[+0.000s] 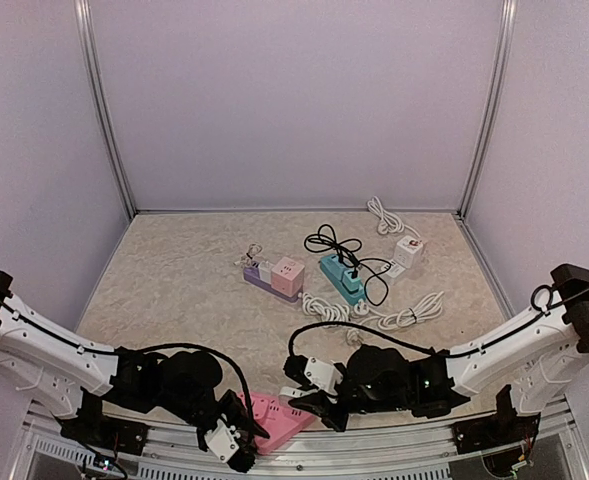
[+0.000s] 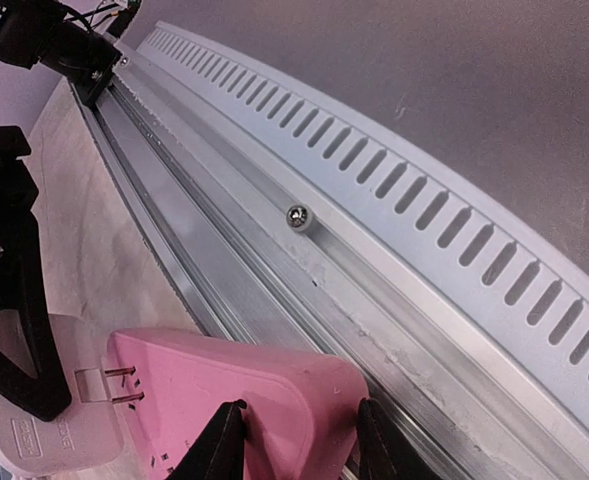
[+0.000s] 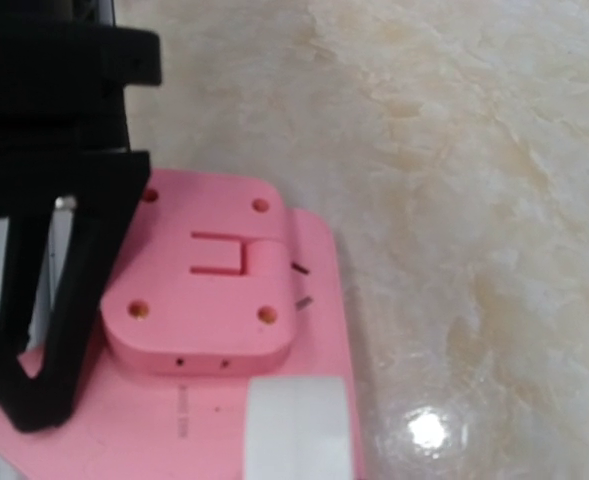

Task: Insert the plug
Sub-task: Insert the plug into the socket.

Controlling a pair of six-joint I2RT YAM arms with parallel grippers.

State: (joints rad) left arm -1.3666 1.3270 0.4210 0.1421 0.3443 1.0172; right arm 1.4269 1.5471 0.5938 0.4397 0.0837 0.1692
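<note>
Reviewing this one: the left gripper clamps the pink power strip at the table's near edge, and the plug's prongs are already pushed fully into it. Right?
Not quite. The left gripper does clamp the pink power strip at the near edge, but the plug has its prongs bare, not pushed in. The left wrist view shows it.

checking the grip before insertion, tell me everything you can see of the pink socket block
The pink socket block is smooth, plastic-looking, with rounded corners. It lies beside the slotted metal rail at the near edge, clamped between the fingers of the left gripper. A pale plug, held by the right gripper, points two bare prongs at its side, not seated.
</note>
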